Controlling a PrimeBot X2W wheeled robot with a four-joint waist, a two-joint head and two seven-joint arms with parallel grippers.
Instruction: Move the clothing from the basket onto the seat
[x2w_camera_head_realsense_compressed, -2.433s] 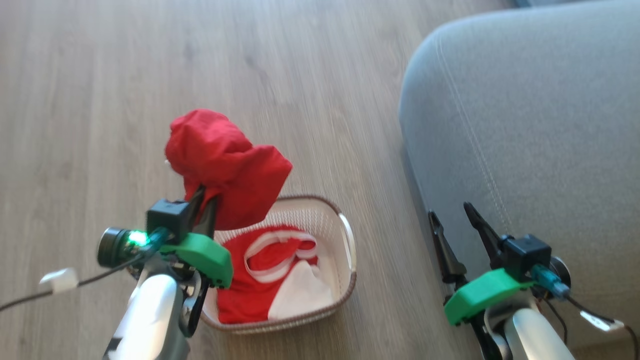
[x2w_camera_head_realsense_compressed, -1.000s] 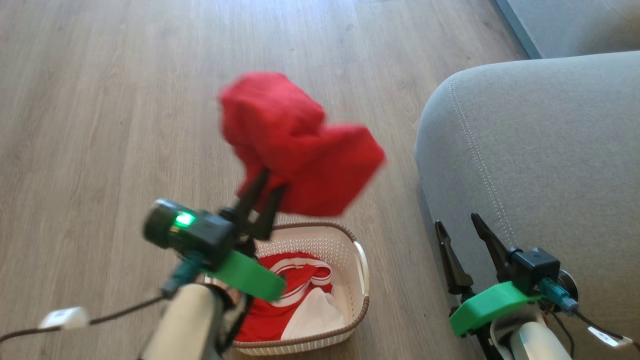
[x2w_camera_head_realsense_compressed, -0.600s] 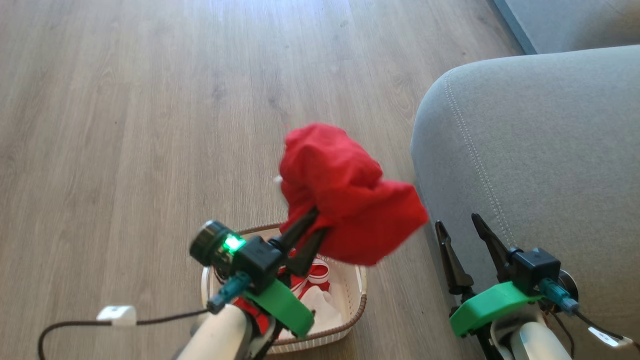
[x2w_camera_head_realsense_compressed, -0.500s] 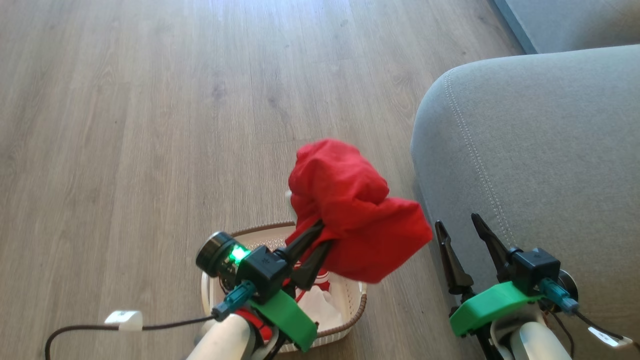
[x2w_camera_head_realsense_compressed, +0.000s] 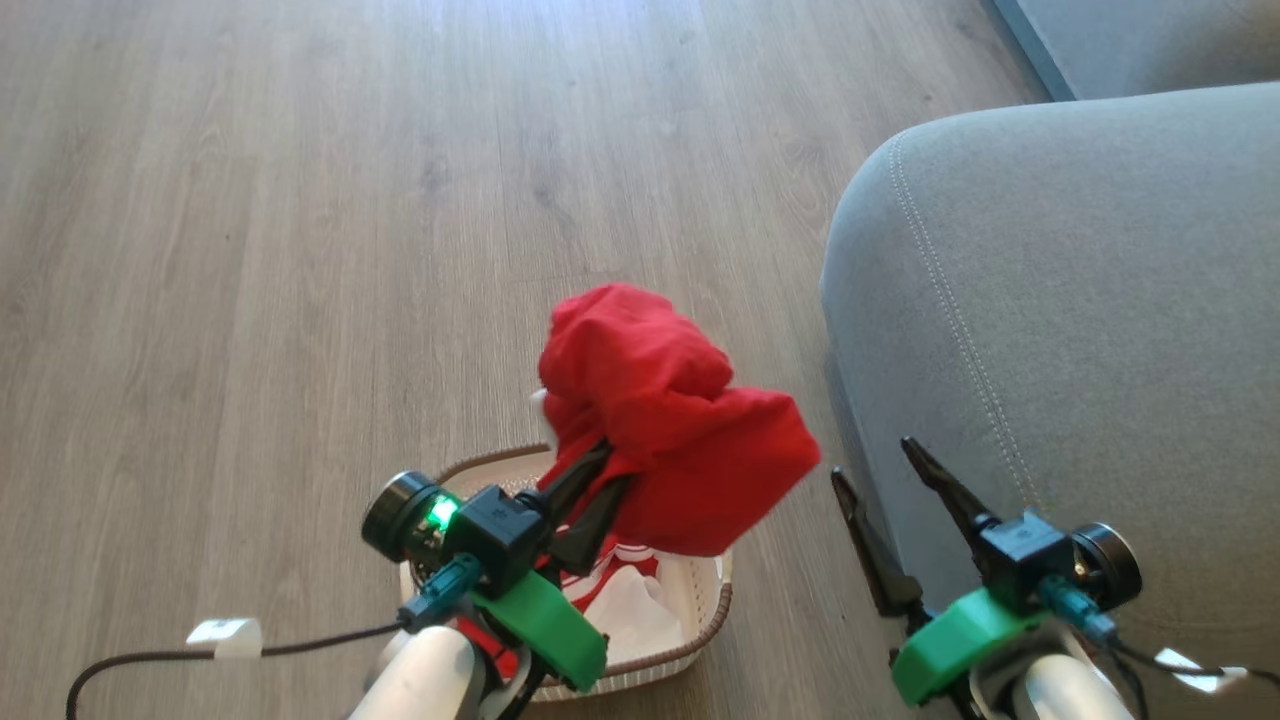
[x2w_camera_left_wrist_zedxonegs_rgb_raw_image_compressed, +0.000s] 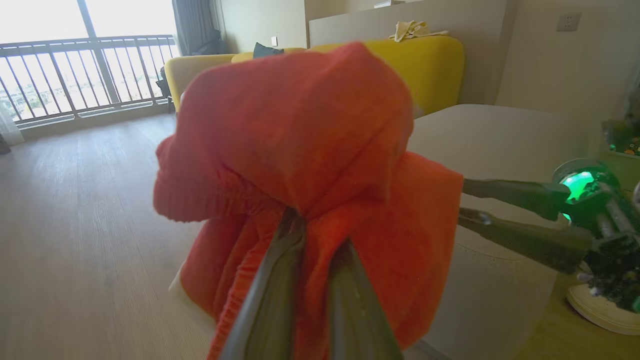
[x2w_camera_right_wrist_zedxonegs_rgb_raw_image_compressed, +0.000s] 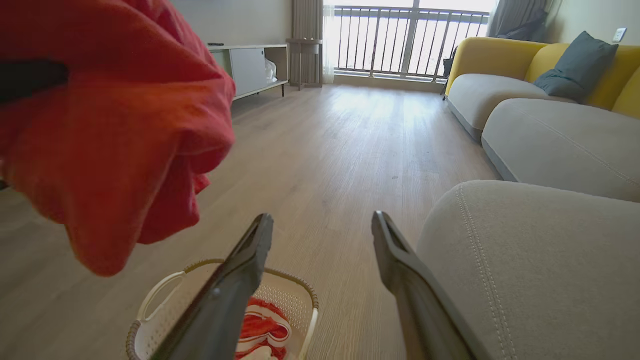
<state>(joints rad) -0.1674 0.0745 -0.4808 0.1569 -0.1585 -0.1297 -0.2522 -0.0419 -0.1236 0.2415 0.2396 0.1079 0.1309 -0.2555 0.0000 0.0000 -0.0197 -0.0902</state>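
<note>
Clothing is in two places. One red garment (x2w_camera_head_realsense_compressed: 670, 430) is up in the air, bunched in a soft lump. The left end effector (x2w_camera_head_realsense_compressed: 603, 468) has its two dark fingers pinched almost together on it. The lump hangs over the far edge of the basket (x2w_camera_head_realsense_compressed: 722, 592) and a bit past its right side. It is near the rounded corner of the seat (x2w_camera_head_realsense_compressed: 1080, 300) but not on it. In the left wrist view the cloth folds over both fingers and hides their tips.

Some striped clothing (x2w_camera_head_realsense_compressed: 630, 600) lies inside the basket. It is red cloth with white stripes and a white part. The left arm covers the near left part of the basket.

The basket stands on the wooden floor (x2w_camera_head_realsense_compressed: 300, 250), near the left side of the seat. The big grey seat has a double line of stitches along it.

The right end effector (x2w_camera_head_realsense_compressed: 870, 460) is spread wide and holds nothing. It hovers by the left edge of the seat, with its fingers pointing away from the robot. In the right wrist view the basket shows under its left finger and the seat under its right one.
</note>
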